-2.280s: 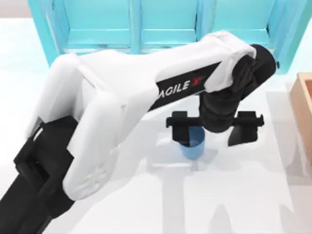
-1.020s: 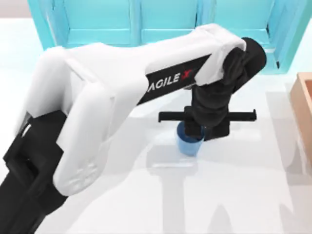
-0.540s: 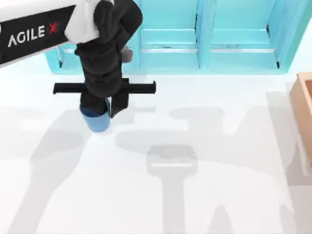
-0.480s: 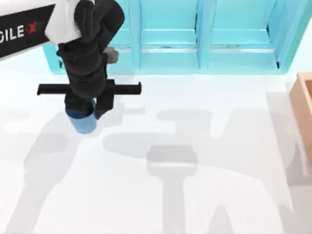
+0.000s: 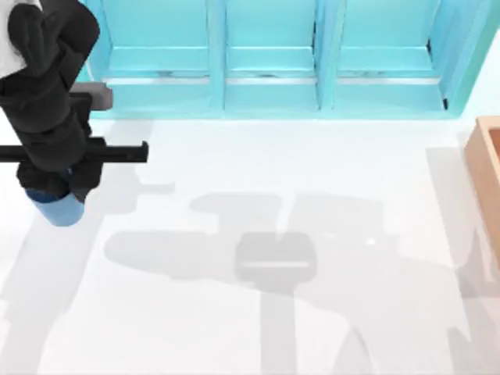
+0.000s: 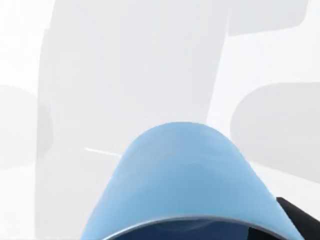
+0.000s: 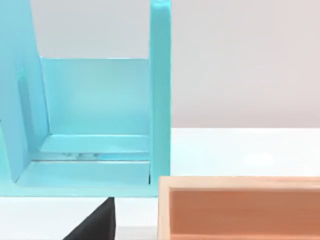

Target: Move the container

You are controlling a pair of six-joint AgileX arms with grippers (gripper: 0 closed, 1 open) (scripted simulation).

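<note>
The container (image 5: pixel 56 209) is a small blue cup at the far left of the table, its lower part showing under my left gripper (image 5: pixel 51 187). That gripper is shut on the container, one finger on each side of its rim. In the left wrist view the container (image 6: pixel 190 185) sits close to the camera, with a dark fingertip (image 6: pixel 300 216) beside its rim and white table beyond it. A dark edge of my right gripper (image 7: pixel 95 227) shows in the right wrist view, near the shelf and the box.
A large turquoise shelf unit (image 5: pixel 266 62) runs along the back of the table, close behind my left arm. A tan wooden box (image 5: pixel 488 168) stands at the right edge. The right wrist view faces the shelf unit (image 7: pixel 95 100) and the box (image 7: pixel 240 210).
My left gripper has carried the container from the table's middle to the far left, staying shut on it. The white forearm has swung out of the top view.
</note>
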